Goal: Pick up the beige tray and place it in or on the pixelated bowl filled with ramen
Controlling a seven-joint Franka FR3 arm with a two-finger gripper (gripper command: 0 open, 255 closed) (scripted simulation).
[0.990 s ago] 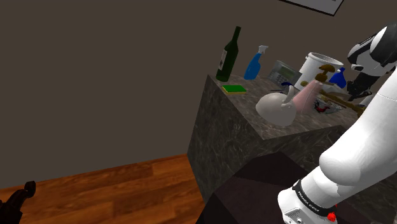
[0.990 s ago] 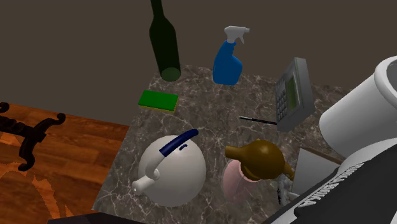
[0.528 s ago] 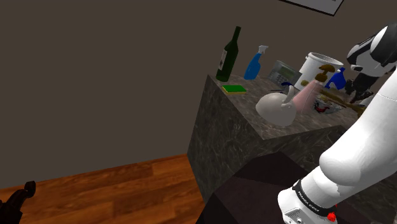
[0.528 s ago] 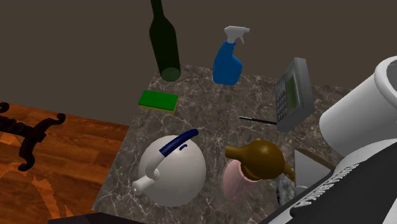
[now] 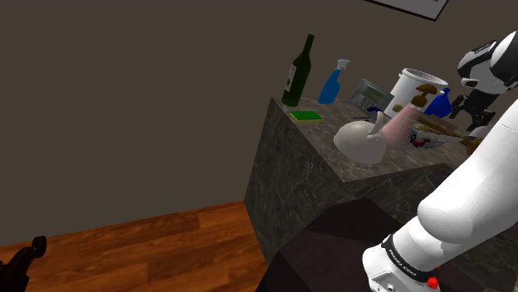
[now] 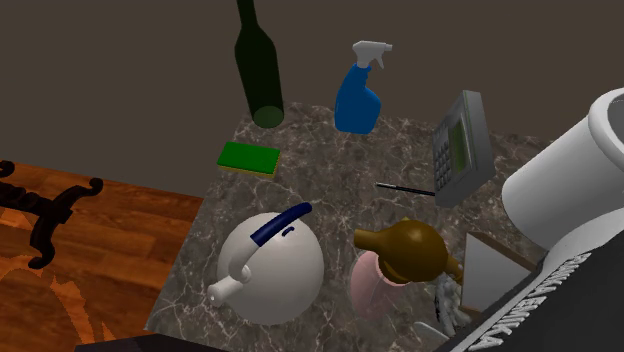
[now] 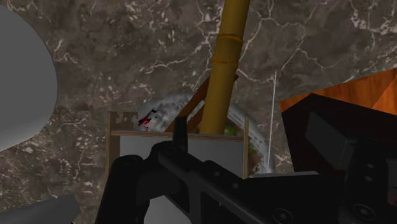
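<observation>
Claw (image 7: 181, 132) open over wood-rimmed tray (image 7: 224, 153), above ramen bowl (image 7: 160, 105).

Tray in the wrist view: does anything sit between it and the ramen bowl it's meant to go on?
A yellow bamboo-like pole runs across the pixelated bowl and meets the tray at its edge, so it seems to lie in the way. The tray already overlaps the bowl's rim; whether they touch cannot be told.

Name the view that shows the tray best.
Wrist view: the tray, pale panel and wooden rim, shows plainly. The second exterior view catches part beside the arm; in the shoulder view it's too small.
</observation>
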